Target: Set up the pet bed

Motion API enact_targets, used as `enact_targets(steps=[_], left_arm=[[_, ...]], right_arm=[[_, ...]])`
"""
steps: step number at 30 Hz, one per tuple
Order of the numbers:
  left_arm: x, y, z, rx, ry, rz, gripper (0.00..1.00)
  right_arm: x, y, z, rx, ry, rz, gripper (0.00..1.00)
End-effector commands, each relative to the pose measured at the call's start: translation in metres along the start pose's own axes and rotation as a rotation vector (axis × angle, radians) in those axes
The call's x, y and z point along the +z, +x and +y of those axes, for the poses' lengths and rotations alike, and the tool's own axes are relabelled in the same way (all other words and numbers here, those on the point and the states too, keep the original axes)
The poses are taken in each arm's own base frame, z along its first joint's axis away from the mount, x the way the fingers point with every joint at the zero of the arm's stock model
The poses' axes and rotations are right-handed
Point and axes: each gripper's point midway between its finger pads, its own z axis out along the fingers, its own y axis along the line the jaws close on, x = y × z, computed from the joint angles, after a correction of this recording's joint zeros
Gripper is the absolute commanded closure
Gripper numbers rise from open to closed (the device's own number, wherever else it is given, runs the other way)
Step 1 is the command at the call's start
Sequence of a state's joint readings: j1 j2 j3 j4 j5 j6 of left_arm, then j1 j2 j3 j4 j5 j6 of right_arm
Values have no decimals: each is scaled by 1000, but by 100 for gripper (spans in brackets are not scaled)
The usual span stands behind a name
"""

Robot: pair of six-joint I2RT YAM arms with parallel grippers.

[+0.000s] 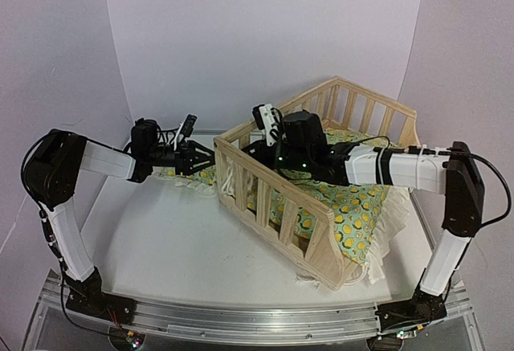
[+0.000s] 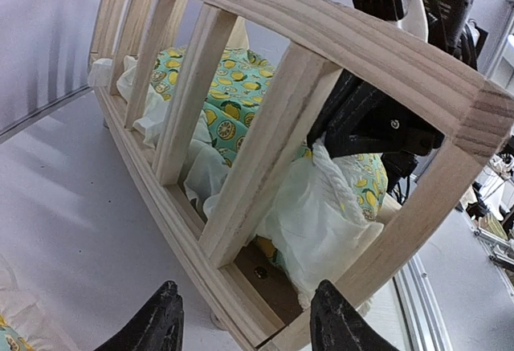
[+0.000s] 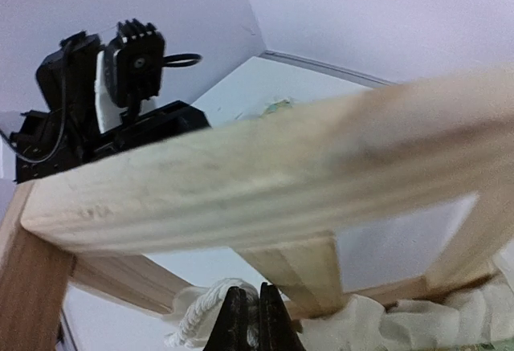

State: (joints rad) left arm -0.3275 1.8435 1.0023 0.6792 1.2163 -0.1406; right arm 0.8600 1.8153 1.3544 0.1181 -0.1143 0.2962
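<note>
Top external shows you the bed (image 1: 265, 178), pale grainy pine with flat slats, askew on the white table's (image 1: 161, 246) right half; its lemon-print cushion (image 1: 361, 214) lies inside, edged by a cream ruffle (image 2: 321, 214); left gripper (image 1: 201, 158) stands parted at the bed's left corner post, grip unclear; right gripper (image 3: 247, 319) is clenched inside, tips pinching a white twisted cord.

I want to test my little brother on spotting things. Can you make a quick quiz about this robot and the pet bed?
1. True or false: the right hand is wide open.
2. The cushion is: A plain red, B green with lemons, C black.
3. Fill in: the left hand is outside the pet bed, at one ___ of its frame.
Key: 1 false; 2 B; 3 corner.
</note>
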Motion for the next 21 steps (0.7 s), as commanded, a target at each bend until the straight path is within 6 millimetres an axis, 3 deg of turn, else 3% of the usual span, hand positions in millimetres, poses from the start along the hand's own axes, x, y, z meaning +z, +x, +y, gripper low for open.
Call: enact_targets(steps=[1,5,8,12,14,16,21], left_arm=[[-5,-26,-1,61,-84,-53,45],[-15,-24,4,45,-219,-79,44],[-19,-23,1,33,-240,-85,44],[-18,-28,1,34,-236,-92,45],[-18,-34,1,37,-233,-100,47],[-19,-40,0,41,-238,-109,48],[-23,-42,-9,52,-251,-118,48]], right_arm=[[-55,-59,-42,82,278,-251,100],[-94,-52,-73,91,473,-279,100],[-101,-42,-77,65,487,-245,100],[-78,-43,-31,-70,226,-135,100],[-78,-48,-32,-68,230,-111,100],[-82,-40,-39,-60,242,-34,100],[-97,26,10,-81,-64,308,99]])
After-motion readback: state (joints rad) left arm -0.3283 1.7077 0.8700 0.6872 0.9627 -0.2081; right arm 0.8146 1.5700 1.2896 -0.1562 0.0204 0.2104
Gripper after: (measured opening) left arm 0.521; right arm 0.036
